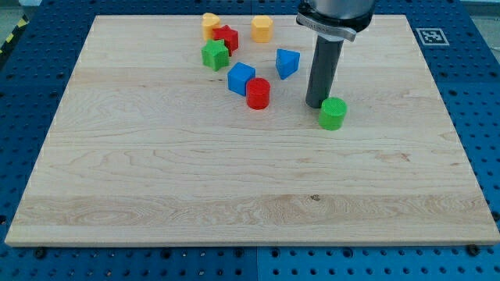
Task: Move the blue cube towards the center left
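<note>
The rod's tip (pixel 315 104) rests in the upper right of the frame, touching or just beside the green cylinder (pixel 333 114); the arm carries no pincer. The blue cube (pixel 241 79), upper centre, touches the red cylinder (pixel 258 94). Its corner faces the frame's bottom, with no long axis. A clean push likely starts from the cube's right side.

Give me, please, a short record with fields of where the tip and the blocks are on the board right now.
target: blue cube, upper middle of the wooden board
touching target: red cylinder, at its lower right
my tip, to the view's right of the target, apart from it
beside tip: green cylinder
other blue block, wedge-like, between target and rod
</note>
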